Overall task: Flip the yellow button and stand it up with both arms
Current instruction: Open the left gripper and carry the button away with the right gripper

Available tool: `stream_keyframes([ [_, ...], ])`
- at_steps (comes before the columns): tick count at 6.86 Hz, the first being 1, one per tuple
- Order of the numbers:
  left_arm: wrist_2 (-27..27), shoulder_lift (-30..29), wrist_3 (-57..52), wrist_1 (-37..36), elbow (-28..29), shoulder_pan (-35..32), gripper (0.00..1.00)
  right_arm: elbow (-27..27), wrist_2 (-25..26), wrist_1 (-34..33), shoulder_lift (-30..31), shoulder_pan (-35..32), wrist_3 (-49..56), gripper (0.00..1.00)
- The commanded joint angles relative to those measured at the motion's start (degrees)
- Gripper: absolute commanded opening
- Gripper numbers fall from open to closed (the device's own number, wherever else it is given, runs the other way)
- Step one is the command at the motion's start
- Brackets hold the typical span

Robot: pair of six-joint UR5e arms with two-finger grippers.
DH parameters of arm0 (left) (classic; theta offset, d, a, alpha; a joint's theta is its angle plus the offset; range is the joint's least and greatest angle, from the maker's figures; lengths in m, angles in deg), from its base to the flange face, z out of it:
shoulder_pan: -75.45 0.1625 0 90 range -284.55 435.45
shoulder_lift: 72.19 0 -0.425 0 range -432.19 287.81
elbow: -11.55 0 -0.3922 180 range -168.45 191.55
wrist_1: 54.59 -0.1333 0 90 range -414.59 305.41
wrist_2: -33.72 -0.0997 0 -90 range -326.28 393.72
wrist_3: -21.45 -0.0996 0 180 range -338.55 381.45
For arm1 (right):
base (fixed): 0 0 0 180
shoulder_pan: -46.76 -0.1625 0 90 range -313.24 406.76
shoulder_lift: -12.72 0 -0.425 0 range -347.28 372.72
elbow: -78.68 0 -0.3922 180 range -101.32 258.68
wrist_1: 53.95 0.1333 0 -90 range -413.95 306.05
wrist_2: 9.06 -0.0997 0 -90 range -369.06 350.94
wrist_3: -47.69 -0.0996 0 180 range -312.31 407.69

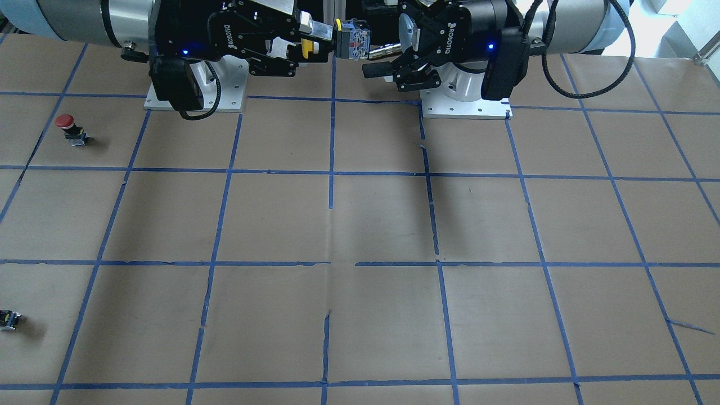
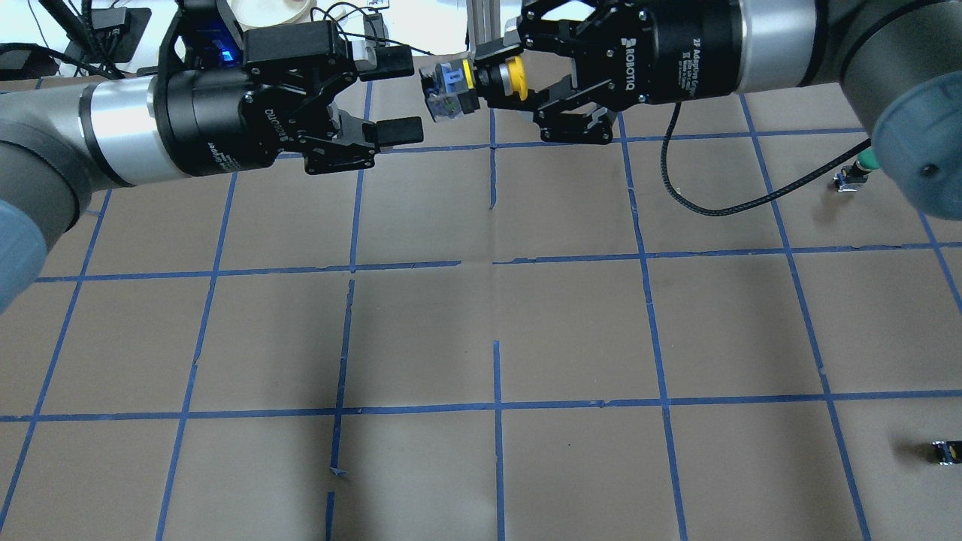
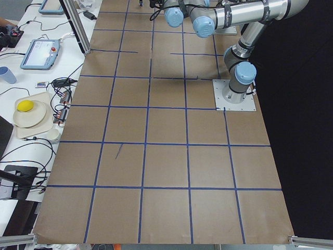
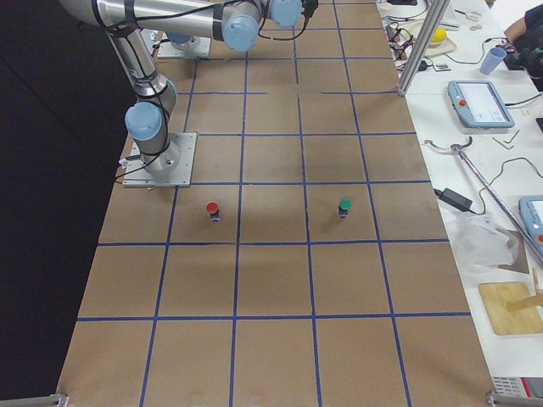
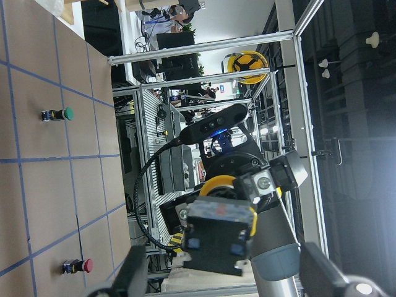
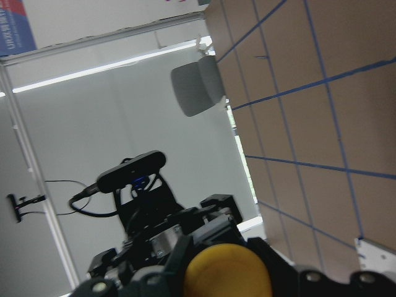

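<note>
The yellow button (image 2: 511,78) is held in the air, lying sideways, by my right gripper (image 2: 492,79), which is shut on it near the yellow cap. Its grey and blue body (image 2: 447,92) sticks out toward my left gripper (image 2: 409,98). The left gripper is open and empty, its fingertips (image 2: 398,132) just short of the body, one on each side. In the front view the button (image 1: 351,39) sits between the right gripper (image 1: 315,40) and the left gripper (image 1: 382,61). The left wrist view shows the button's body (image 5: 219,235) close between the open fingers. The right wrist view shows the yellow cap (image 6: 226,269).
A red-capped button (image 1: 67,126) stands on the brown table on the robot's right side. A green-capped button (image 2: 857,169) stands further out on the same side. The red-capped button's body shows at the top view's right edge. Blue tape lines form a grid (image 2: 496,263).
</note>
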Motion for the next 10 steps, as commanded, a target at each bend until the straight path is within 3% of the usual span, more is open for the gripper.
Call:
stream_keyframes([
  [1, -7.1, -0.5, 4.8, -1.4, 2.2, 0.8, 0.88, 3.8, 23.1, 0.5, 0.1, 3.9, 0.7, 0.25],
  [3, -26.1, -2.9, 8.1, -6.2, 5.2, 0.9, 0.88, 3.9, 53.5, -0.3, -0.4, 3.8, 0.3, 0.26],
  [4, -33.0, -3.7, 10.6, -8.7, 6.0, 0.8, 0.88, 3.1, 62.4, -0.5, -0.7, 3.9, -2.4, 0.21],
  [5, -34.4, -4.8, 16.0, -13.8, 6.8, 0.5, 0.89, 0.9, 68.6, -0.7, -1.3, 5.6, -2.2, 0.16],
  [6, -43.9, -5.2, 21.4, -20.5, 7.2, -0.7, 0.90, -2.5, 73.5, -4.7, -1.9, 10.6, -1.1, 0.15],
  [7, -48.6, -5.4, 22.1, -22.8, 8.2, -3.3, 0.90, -6.7, 79.4, -14.5, -2.4, 16.9, 3.4, 0.15],
  [8, -58.5, -6.4, 22.1, -23.3, 10.9, -5.9, 0.92, -10.9, 80.5, -26.4, -4.0, 20.0, 5.3, 0.16],
  [10, -76.5, -11.8, 22.0, -22.4, 16.7, -7.1, 1.00, -14.3, 80.1, -40.2, -10.0, 25.3, 12.0, 0.15],
])
